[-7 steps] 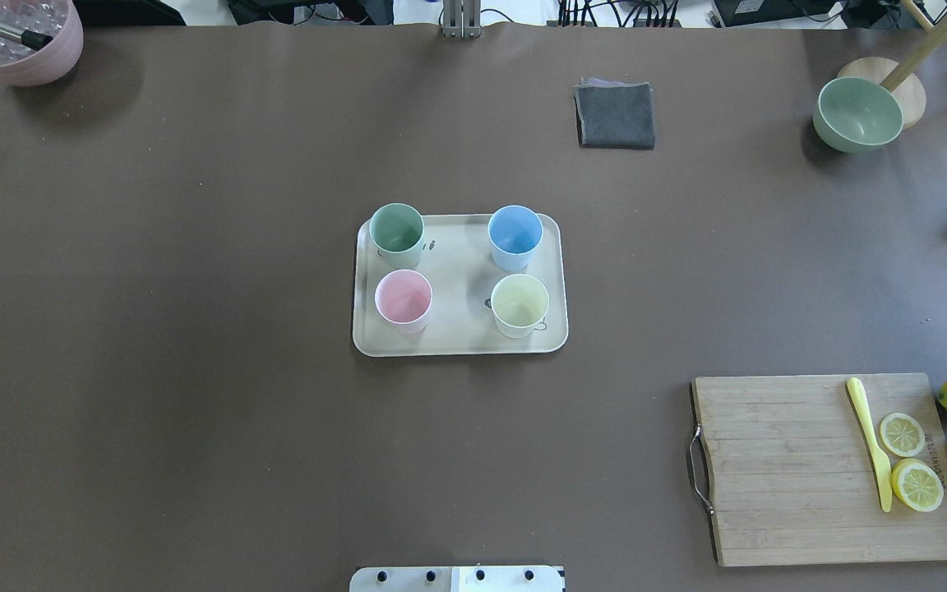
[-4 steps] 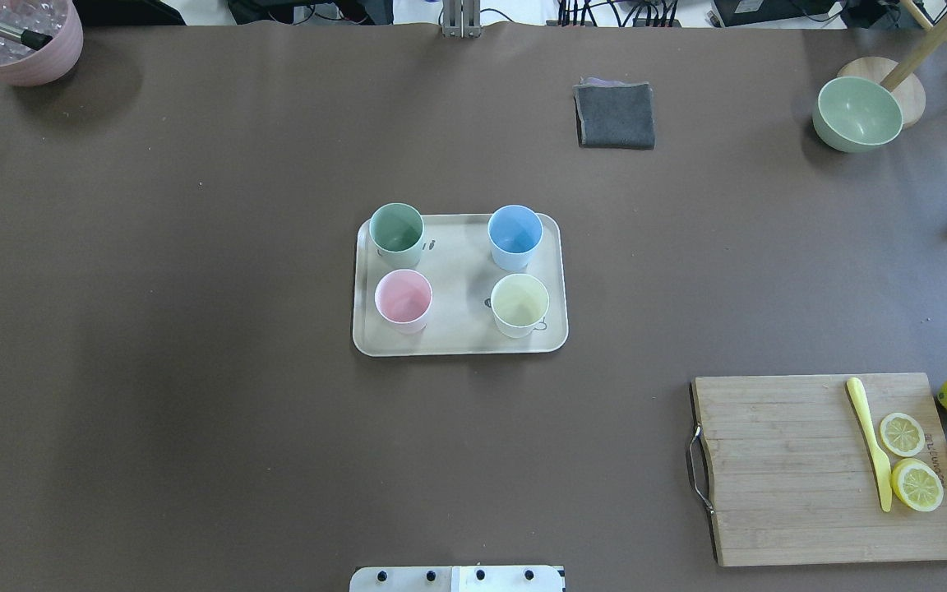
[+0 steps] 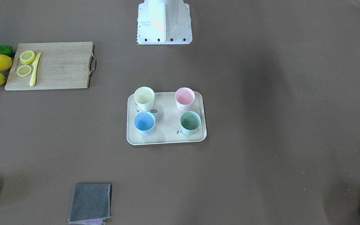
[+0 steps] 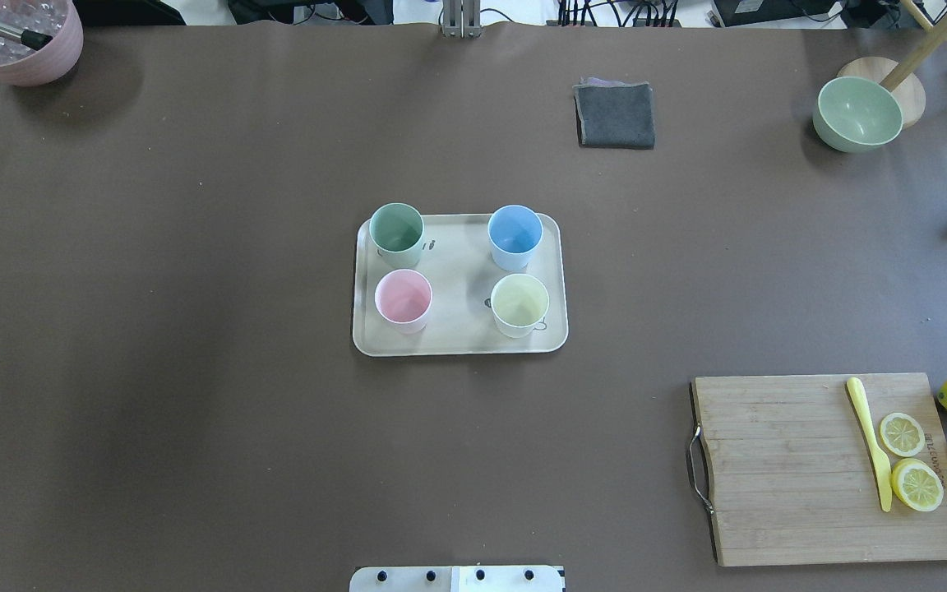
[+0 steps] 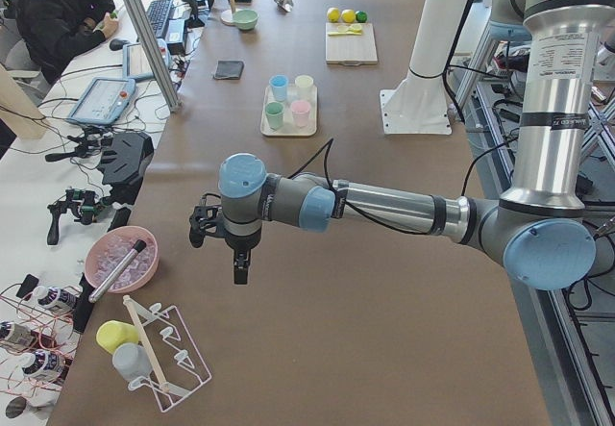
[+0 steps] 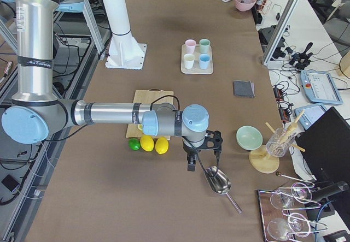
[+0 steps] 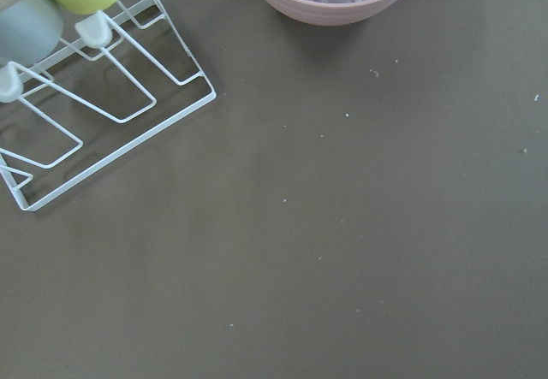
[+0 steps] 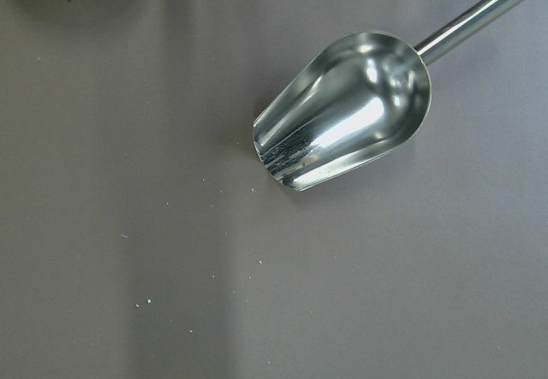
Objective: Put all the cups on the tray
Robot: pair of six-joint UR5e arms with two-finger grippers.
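Overall, the job looks done, so the risks lie in whatever moves next.

At the far left of the bench, the left end effector [image 5: 200, 229] hangs above bare surface near a pink bowl [image 5: 121, 259] and a wire rack [image 7: 111, 97]. Only the side camera shows it, and it is open. A careless swing from there could clip the bowl or the rack.

In the middle sits the tray [image 4: 459, 275], well apart from both arms. All four cups stand upright on it, one toward each corner. The green cup [image 4: 396, 230] and the pink cup [image 4: 403, 298] are on the left side. The blue cup [image 4: 515, 232] and the yellow cup [image 4: 519, 302] are on the right. None touches another.

The green cup is the one to watch. It sits tight in its corner, and from above it overlaps the raised rim. I cannot tell whether its base lies fully on the flat floor. If it rests partly on the rim, a nudge to the tray could tip it off.

At the far right, the right end effector [image 6: 214, 143] hovers over a metal scoop [image 8: 342, 109]. It is open too. A descent there would strike the scoop and could send it sliding toward the green bowl [image 4: 857, 113] nearby.
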